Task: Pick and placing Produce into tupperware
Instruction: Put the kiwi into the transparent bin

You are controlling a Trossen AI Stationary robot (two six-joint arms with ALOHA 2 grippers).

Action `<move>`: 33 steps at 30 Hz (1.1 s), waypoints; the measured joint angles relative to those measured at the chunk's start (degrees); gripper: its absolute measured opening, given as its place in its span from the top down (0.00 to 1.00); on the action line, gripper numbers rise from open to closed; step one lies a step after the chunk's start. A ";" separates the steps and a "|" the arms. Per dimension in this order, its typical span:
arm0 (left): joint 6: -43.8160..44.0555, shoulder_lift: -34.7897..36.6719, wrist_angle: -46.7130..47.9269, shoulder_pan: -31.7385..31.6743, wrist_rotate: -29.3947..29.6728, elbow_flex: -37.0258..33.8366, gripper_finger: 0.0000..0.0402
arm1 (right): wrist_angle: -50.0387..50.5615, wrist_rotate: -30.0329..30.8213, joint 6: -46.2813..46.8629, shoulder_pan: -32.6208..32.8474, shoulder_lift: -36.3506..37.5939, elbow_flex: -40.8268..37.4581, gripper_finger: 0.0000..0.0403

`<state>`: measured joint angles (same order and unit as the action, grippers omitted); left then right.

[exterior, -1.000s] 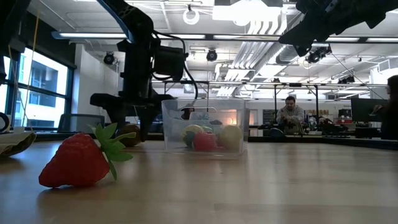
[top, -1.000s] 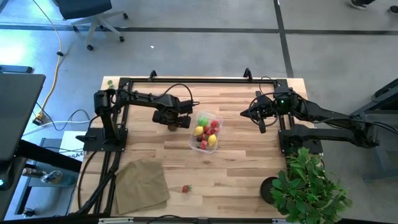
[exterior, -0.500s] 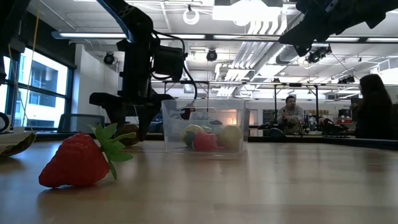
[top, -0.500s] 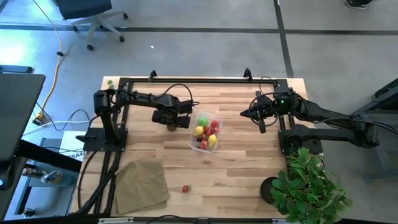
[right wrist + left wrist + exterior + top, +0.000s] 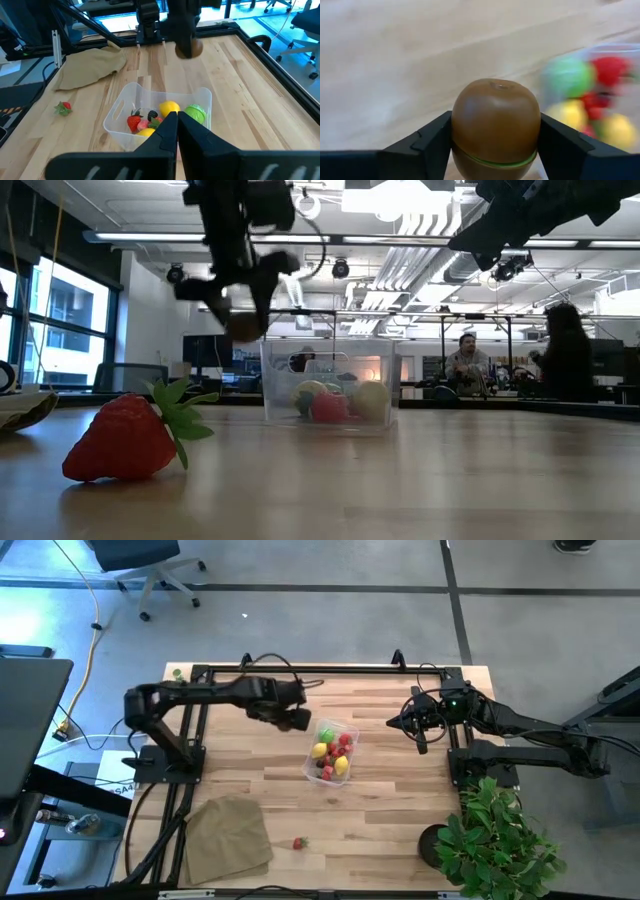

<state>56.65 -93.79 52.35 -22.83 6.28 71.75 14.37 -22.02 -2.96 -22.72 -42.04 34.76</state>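
Above the table's far-left area, the left gripper (image 5: 291, 718) grips the kiwi (image 5: 495, 125) clear of the wood; the tupperware (image 5: 347, 729), already holding fruit, lies just to its right, slightly nearer; the right gripper (image 5: 421, 730), fingers closed and empty, waits farther off.

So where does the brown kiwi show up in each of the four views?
High view: the brown toy kiwi is mostly hidden in the left gripper, just up-left of the clear plastic tub.
Low view: lifted in the air, at the tub's upper left.
Left wrist view: centre, clamped between the jaws.
Right wrist view: hanging beyond the tub.
Shared landmark: the tub.
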 joint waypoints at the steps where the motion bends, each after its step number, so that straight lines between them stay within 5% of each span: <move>1: -1.54 0.61 0.09 0.02 0.00 1.18 0.41 | 0.00 -0.02 0.01 -0.02 0.02 0.00 0.99; 16: -19.99 -2.62 -0.28 5.10 -1.06 19.06 0.42 | 0.00 0.00 0.02 -0.02 0.01 0.00 0.99; 33: -29.24 -18.15 -2.01 12.42 -2.38 20.02 0.40 | 0.00 -0.02 0.02 0.00 0.02 0.00 0.99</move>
<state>27.41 -111.94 50.35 -10.41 3.90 91.77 14.37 -22.04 -2.94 -22.72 -42.02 34.76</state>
